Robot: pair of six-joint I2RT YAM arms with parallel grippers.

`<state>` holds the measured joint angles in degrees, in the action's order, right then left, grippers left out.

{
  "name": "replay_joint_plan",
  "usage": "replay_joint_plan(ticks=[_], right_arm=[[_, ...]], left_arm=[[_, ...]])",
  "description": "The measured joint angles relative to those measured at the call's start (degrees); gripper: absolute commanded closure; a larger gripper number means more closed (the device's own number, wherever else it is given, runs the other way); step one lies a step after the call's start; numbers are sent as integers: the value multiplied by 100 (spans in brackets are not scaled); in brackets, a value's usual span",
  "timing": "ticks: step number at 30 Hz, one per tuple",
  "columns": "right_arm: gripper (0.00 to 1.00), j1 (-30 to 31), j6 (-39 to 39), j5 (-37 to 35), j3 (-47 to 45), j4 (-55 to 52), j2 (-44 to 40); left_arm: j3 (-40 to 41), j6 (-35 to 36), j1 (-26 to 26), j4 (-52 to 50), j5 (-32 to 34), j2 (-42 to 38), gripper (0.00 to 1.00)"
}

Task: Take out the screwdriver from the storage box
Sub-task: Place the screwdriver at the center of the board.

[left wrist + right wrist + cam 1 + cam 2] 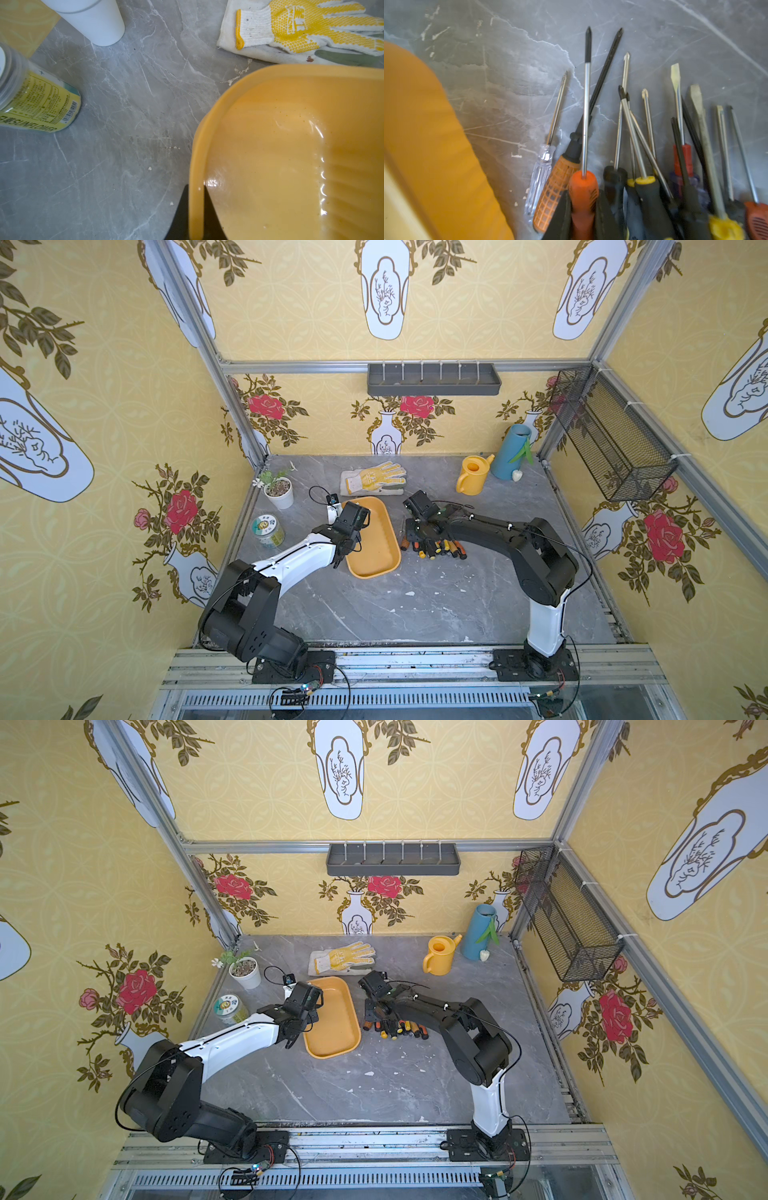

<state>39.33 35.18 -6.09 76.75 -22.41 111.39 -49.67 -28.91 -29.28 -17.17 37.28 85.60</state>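
Observation:
The storage box (pixel 376 539) (pixel 332 1017) is a shallow yellow-orange tub lying mid-table, and nothing lies inside it (pixel 270 155). My left gripper (pixel 196 189) (pixel 345 551) is shut on the box's left rim, one finger inside and one outside. To the right of the box, several screwdrivers (pixel 436 549) (pixel 399 1029) lie side by side on the table. My right gripper (pixel 582 198) (pixel 417 537) is shut on the orange handle of one screwdriver (pixel 583 185), whose steel shaft runs out over the row. The box's edge (pixel 425 145) shows beside it.
A yellow-dotted work glove (pixel 374 481) lies behind the box. A yellow watering can (pixel 471 479) and a blue vase (pixel 511 452) stand back right. A white plant pot (pixel 279 491) and a labelled jar (pixel 268 531) stand left. A grey wall tray (pixel 432 379) and a wire basket (pixel 611 435) hang above.

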Motion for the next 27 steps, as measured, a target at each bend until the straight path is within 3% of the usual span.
replay_joint_plan(ticks=[7, 10, 15, 27], right_arm=[[86, -13, 212, 17, 39, 11, 90], [71, -13, 236, 37, 39, 11, 98], [62, -13, 256, 79, 39, 11, 98], [58, -13, 313, 76, -39, 20, 46]], left_arm=[[0, 2, 0, 0, 0, 0, 100], [0, 2, 0, 0, 0, 0, 100], [2, 2, 0, 0, 0, 0, 100], [2, 2, 0, 2, -2, 11, 100]])
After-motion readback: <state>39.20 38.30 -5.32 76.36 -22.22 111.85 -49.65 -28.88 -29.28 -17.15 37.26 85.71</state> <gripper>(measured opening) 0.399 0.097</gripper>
